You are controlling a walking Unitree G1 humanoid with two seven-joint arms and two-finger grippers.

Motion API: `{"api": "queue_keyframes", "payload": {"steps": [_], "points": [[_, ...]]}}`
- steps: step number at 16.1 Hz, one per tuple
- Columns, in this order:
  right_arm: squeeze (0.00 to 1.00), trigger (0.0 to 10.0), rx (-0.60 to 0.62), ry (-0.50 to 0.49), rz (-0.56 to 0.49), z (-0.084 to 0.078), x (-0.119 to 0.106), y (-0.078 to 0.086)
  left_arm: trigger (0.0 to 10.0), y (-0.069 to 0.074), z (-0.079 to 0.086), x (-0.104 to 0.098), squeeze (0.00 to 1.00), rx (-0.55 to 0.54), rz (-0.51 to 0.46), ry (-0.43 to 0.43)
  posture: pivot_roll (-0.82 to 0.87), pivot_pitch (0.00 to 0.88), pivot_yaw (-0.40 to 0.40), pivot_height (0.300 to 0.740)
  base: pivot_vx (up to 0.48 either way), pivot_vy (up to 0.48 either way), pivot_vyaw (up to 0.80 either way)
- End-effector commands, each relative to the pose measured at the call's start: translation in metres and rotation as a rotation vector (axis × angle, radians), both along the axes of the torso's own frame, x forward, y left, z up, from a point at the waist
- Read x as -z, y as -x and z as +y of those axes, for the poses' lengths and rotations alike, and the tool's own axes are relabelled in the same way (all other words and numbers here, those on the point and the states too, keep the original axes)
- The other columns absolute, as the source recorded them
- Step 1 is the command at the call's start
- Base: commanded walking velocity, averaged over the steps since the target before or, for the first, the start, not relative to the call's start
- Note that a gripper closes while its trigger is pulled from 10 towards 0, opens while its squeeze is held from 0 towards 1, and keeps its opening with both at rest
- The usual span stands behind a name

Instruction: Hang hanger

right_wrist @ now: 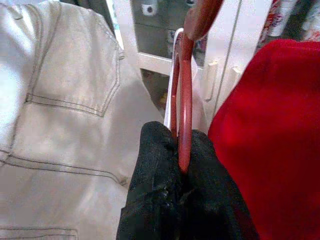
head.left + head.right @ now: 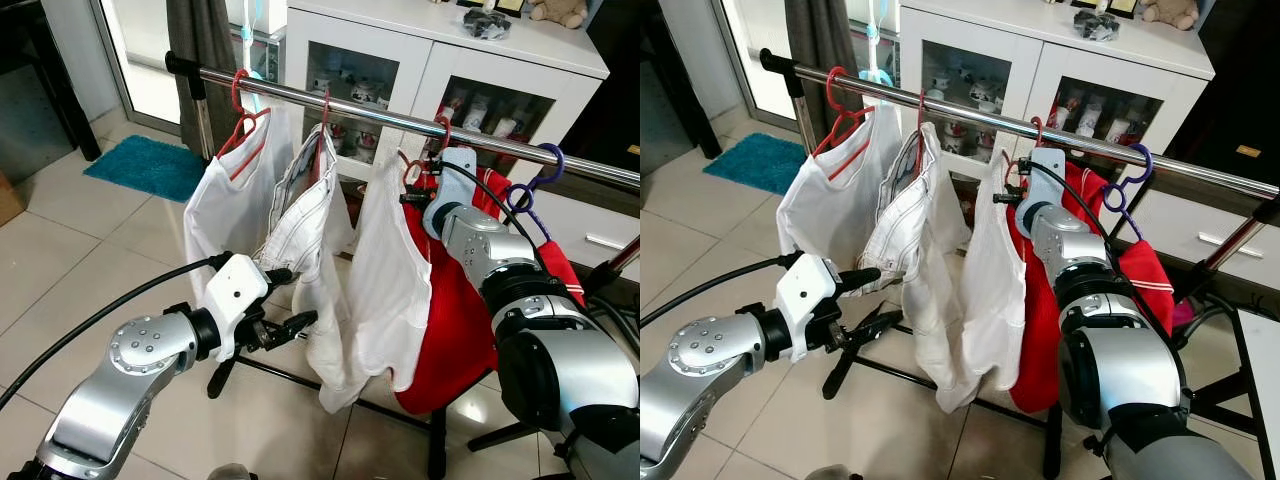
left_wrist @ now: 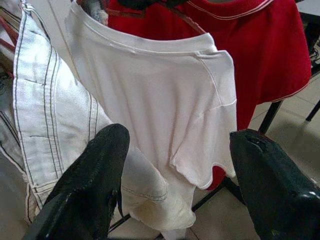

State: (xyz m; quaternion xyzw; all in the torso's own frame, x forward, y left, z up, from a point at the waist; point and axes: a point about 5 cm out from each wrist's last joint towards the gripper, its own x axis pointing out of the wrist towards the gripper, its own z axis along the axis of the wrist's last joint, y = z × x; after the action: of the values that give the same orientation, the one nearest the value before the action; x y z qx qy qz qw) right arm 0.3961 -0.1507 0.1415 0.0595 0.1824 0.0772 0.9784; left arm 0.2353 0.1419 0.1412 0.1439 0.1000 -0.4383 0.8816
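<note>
Red hanger is pinched between closed fingers of the right gripper, just under the rail. Left gripper is wide open and holds nothing, with the white shirt just ahead of it.

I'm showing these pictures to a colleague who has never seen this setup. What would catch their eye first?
Probably the bright red garment hanging among white clothes on the metal rail. Next, the right hand raised at the rail, shut on a red hanger between the white T-shirt and the red garment. Lower down, the left hand reaches open toward the hanging white clothes.
</note>
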Motion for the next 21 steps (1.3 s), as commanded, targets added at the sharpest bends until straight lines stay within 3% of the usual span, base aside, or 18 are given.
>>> {"api": "queue_keyframes", "payload": {"steps": [1,3,7,9,11,14,17,21], "points": [[0.00,0.0,-0.003,0.006,-0.040,-0.006,-0.011,-0.002,10.0,0.000,-0.003,-0.003,0.00,0.002,-0.021,0.000,0.08,0.000,-0.100,0.740,0.000,0.000,0.00],[0.00,0.0,-0.029,0.024,-0.089,-0.007,-0.017,-0.001,10.0,-0.003,-0.003,-0.004,0.00,-0.025,-0.028,0.016,0.08,0.000,-0.097,0.740,0.000,0.000,0.00],[0.00,0.0,-0.075,0.059,-0.166,-0.012,-0.026,0.019,10.0,-0.019,0.000,-0.002,0.00,-0.198,-0.050,0.056,0.08,0.000,-0.101,0.740,0.000,0.000,0.00],[0.00,0.0,-0.082,0.040,-0.176,-0.011,-0.021,0.041,10.0,-0.018,-0.004,0.000,0.00,-0.214,-0.053,0.056,0.07,0.000,-0.102,0.740,0.000,0.000,0.00],[0.00,0.0,-0.072,0.001,-0.176,-0.006,-0.010,0.070,10.0,-0.022,-0.008,0.004,0.00,-0.296,-0.072,0.072,0.06,0.000,-0.101,0.740,0.000,0.000,0.00],[0.00,0.0,0.019,-0.067,-0.163,0.001,0.011,0.108,10.0,-0.027,-0.013,0.005,0.00,-0.366,-0.101,0.098,0.02,0.000,-0.080,0.740,0.000,0.000,0.00],[0.00,0.0,0.054,-0.117,-0.138,0.007,0.017,0.132,10.0,-0.026,-0.014,0.005,0.00,-0.385,-0.093,0.120,0.01,0.012,-0.068,0.740,0.000,0.000,0.00],[0.00,0.0,0.081,-0.111,-0.115,0.003,0.017,0.151,10.0,-0.022,-0.009,0.005,0.00,-0.416,-0.092,0.147,0.00,0.027,-0.058,0.740,0.000,0.000,0.00]]}}
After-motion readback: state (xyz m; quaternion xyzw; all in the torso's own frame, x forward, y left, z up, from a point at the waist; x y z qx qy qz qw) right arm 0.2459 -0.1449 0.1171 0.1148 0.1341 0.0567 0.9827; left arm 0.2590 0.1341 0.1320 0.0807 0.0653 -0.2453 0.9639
